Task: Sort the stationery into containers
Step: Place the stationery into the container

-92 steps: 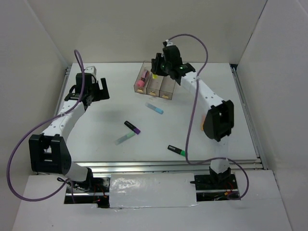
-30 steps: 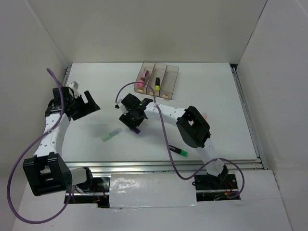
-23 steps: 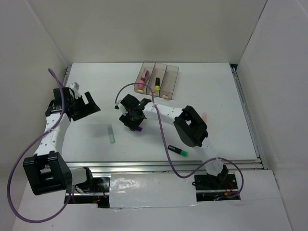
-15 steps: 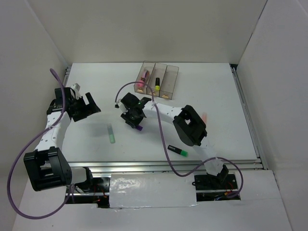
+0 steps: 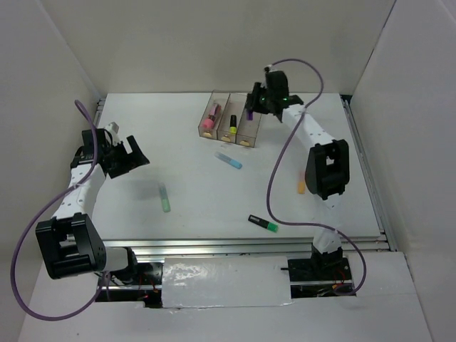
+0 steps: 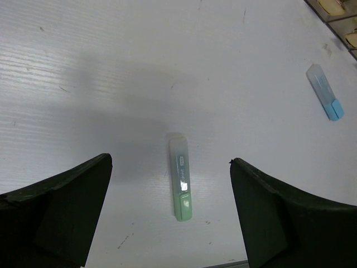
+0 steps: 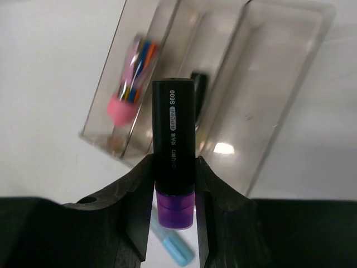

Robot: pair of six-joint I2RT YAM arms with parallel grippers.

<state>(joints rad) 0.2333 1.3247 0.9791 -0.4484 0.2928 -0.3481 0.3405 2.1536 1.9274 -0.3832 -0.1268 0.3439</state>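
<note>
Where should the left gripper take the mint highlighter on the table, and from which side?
Probably mid-body on the mint highlighter, straight down from above. It lies flat, lengthwise between the fingers of the open left gripper, so they would close across its narrow width.

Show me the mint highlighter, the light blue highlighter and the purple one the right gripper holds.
mint highlighter (image 6: pixel 180 177), left wrist view, mid-body.
light blue highlighter (image 5: pixel 229 160), top external view, mid-body.
purple highlighter (image 7: pixel 174 139), right wrist view, black barrel.
</note>
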